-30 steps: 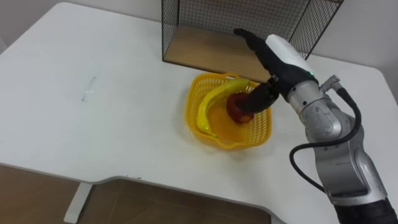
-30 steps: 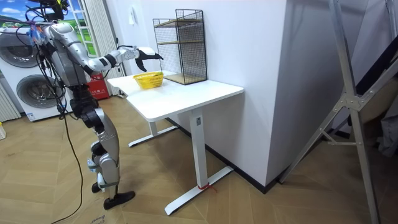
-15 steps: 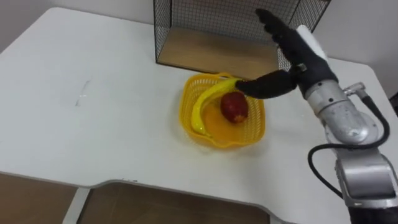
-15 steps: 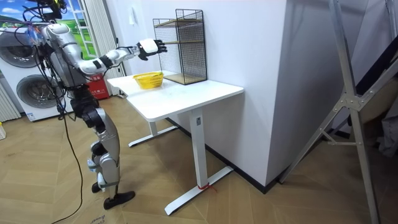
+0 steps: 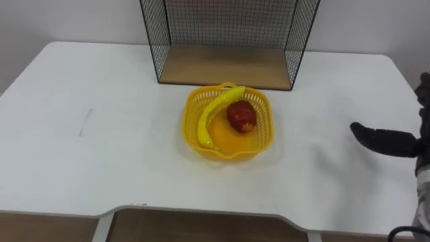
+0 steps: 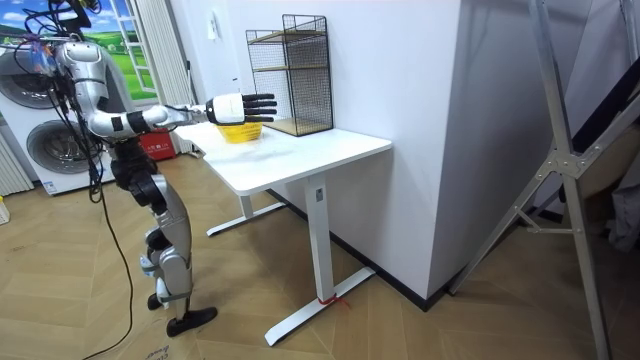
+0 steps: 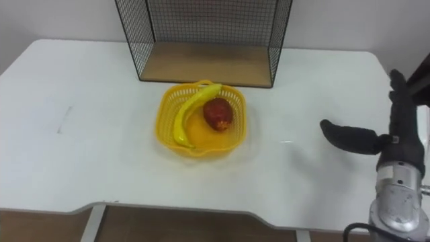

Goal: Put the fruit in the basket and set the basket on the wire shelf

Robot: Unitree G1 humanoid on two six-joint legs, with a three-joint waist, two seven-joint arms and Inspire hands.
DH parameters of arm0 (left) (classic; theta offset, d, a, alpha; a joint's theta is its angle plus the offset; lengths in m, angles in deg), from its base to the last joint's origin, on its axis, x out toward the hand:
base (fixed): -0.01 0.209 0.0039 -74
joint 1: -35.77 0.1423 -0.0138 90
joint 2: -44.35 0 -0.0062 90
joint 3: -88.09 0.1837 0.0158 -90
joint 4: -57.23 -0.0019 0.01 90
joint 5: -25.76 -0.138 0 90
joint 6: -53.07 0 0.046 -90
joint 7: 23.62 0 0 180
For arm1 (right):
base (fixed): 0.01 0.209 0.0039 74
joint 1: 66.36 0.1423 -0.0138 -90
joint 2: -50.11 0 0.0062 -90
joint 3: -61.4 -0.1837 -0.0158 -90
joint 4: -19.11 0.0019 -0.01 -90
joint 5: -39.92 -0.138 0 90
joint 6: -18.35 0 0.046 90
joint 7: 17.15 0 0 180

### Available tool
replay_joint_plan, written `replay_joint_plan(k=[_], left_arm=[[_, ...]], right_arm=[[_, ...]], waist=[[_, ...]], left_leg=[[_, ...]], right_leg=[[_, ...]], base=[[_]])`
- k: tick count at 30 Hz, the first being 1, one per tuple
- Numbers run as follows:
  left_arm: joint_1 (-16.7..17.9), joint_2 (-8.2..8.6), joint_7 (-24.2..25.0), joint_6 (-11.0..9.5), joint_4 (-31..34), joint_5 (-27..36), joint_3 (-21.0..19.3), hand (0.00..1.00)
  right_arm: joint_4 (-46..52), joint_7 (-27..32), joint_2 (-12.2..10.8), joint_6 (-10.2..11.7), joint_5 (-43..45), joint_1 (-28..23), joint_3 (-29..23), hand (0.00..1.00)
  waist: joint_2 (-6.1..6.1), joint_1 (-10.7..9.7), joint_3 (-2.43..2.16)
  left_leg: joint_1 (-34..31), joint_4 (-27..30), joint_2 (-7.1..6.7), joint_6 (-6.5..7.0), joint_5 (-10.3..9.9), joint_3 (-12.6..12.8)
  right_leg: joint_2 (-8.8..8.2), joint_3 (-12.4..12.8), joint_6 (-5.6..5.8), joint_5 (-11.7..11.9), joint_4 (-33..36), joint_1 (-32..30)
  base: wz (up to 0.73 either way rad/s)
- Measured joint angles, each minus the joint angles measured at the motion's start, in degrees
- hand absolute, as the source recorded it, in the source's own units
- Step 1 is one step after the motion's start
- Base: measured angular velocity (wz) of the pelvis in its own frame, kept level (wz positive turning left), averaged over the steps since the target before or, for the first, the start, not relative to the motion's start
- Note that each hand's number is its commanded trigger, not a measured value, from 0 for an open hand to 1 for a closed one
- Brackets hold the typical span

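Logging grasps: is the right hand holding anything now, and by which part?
Nothing: the right hand is open, apart from the basket.

Bare table point(image 5: 101, 154) on all sides of the basket point(image 5: 189, 131), with the open-fronted wire shelf point(image 5: 228, 27) standing just behind.
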Motion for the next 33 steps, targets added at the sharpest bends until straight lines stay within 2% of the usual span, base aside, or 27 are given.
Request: replay_joint_plan(k=[2, 3, 5, 6, 8, 10, 12, 14, 18, 21, 22, 25, 30, 32, 33], left_arm=[[-0.30, -0.15, -4.21, -0.01, 10.93, -0.18, -2.26, 0.00], [-0.46, -0.24, -5.23, -0.18, 13.72, -0.17, -2.56, 0.00], [-0.66, -0.56, -9.20, -0.39, 25.06, -0.47, -2.81, 0.00], [-0.61, -0.60, -9.96, -0.44, 28.12, -0.66, -2.81, 0.00], [-1.09, -0.84, -12.99, -1.17, 38.21, -0.68, -2.42, 0.00], [-1.61, -0.78, -14.39, -1.28, 44.65, -0.79, -1.25, 0.00], [-1.27, -0.71, -15.05, -1.52, 50.83, -0.87, 0.19, 0.00], [-1.02, -0.72, -15.12, -3.25, 56.10, -0.63, 1.51, 0.00], [-1.66, -0.64, -14.62, -5.89, 60.96, -0.09, 5.45, 0.00], [-1.72, 0.65, -11.89, -7.94, 63.34, -0.11, 8.99, 0.00], [-1.76, 1.13, -10.75, -8.24, 64.09, -0.09, 10.67, 0.00], [-2.89, 1.15, -8.15, -9.41, 65.25, 0.92, 15.02, 0.00], [-5.30, 1.15, -1.09, -11.87, 65.30, 9.26, 21.09, 0.00], [-5.64, 1.22, 2.11, -13.69, 65.30, 14.71, 24.18, 0.00], [-5.64, 1.23, 2.99, -13.88, 65.30, 15.60, 25.07, 0.00]], right_arm=[[0.62, 1.71, -0.03, 0.00, 0.00, -1.40, -0.39, 0.00], [0.96, 2.02, -0.03, 0.03, 0.05, -1.87, -0.49, 0.00], [1.05, 2.72, -0.14, 0.08, 0.07, -2.25, -0.47, 0.00], [1.05, 2.88, -0.28, 0.08, 0.05, -2.27, -0.46, 0.00], [0.63, 2.83, -0.37, 0.17, 0.49, -2.30, 0.29, 0.00], [0.51, 2.57, -0.71, 0.17, 0.38, -2.63, 0.77, 0.00], [0.51, 2.09, -1.97, 0.33, -0.15, -2.84, 0.79, 0.00], [0.51, 1.10, -2.70, 1.58, -2.05, -2.86, 1.33, 0.00], [0.46, -0.85, -3.42, 4.00, -4.50, -2.80, 3.64, 0.00], [0.24, -3.48, -4.56, 5.99, -5.76, -2.80, 4.73, 0.00], [0.17, -4.29, -4.90, 6.54, -6.79, -2.80, 4.81, 0.00], [-1.30, -6.59, -5.01, 7.86, -10.60, -1.97, 6.09, 0.00], [-2.09, -11.62, -5.32, 9.92, -16.70, -1.56, 9.91, 0.00], [-2.24, -13.61, -5.75, 11.98, -19.46, -1.54, 11.47, 0.00], [-2.40, -14.18, -6.01, 12.28, -20.40, -1.54, 11.63, 0.00]], waist=[[0.11, 0.57, 0.08], [0.09, 0.94, 0.09], [0.05, 1.48, 0.08], [-0.01, 1.64, 0.09], [-0.03, 2.07, 0.12], [-0.02, 2.29, 0.17], [0.00, 2.30, 0.32], [0.46, 2.31, 0.57], [0.55, 0.98, 0.69], [0.50, 0.70, 0.72], [0.38, 0.64, 0.78], [-0.53, -0.33, 1.15], [-1.00, -0.64, 1.02], [-0.97, -0.96, 1.02], [-0.97, -0.98, 1.02]], left_leg=[[0.28, 0.04, 0.00, 0.00, 0.00, 0.10], [0.35, -0.07, 0.00, 0.01, 0.00, 0.23], [0.32, -0.15, -0.05, 0.02, 0.00, 0.07], [0.32, -0.18, -0.05, 0.02, 0.00, 0.06], [0.35, -0.24, -0.08, 0.03, 0.00, 0.05], [0.35, -0.19, -0.11, 0.03, 0.00, 0.05], [0.26, -0.08, -0.10, 0.02, -0.01, 0.01], [0.25, -0.11, -0.11, 0.02, 0.00, 0.02], [-0.21, 0.42, -0.11, 0.02, 0.00, -0.27], [-0.48, 0.42, -0.12, 0.02, 0.00, -0.52], [-0.54, 0.43, -0.13, 0.02, 0.00, -0.60], [-0.63, 0.45, -0.11, 0.02, 0.00, -0.87], [-0.49, 0.40, -0.13, 0.02, 0.00, -0.73], [-0.31, 0.41, -0.08, 0.01, 0.00, -0.38], [-0.27, 0.41, -0.06, 0.01, 0.00, -0.30]], right_leg=[[0.05, 0.14, -0.01, 0.02, 0.00, 0.06], [0.08, 0.32, -0.01, 0.02, -0.02, 0.04], [0.01, 0.33, 0.01, 0.02, -0.04, 0.05], [0.01, 0.21, 0.02, 0.02, -0.05, 0.05], [-0.02, -0.02, 0.03, 0.01, -0.12, 0.02], [-0.05, -0.02, 0.08, -0.02, -0.15, 0.01], [-0.04, -0.04, 0.09, -0.02, -0.30, 0.05], [-0.03, -0.13, 0.10, -0.04, -0.47, 0.07], [-0.11, -0.65, 0.10, -0.04, -0.67, -0.04], [-0.08, -0.88, 0.10, -0.03, -0.93, -0.05], [-0.11, -1.05, 0.10, -0.04, -0.93, -0.05], [-0.10, -1.34, 0.10, -0.03, -0.98, -0.05], [-0.05, -1.01, 0.11, -0.01, -1.08, 0.08], [0.01, -0.68, 0.11, 0.00, -1.00, 0.03], [0.01, -0.68, 0.11, 0.01, -0.99, 0.06]], base=[[-0.02], [-0.06], [-0.02], [0.00], [0.00], [0.00], [0.00], [0.00], [0.07], [0.04], [0.06], [0.04], [-0.03], [-0.07], [-0.04]])
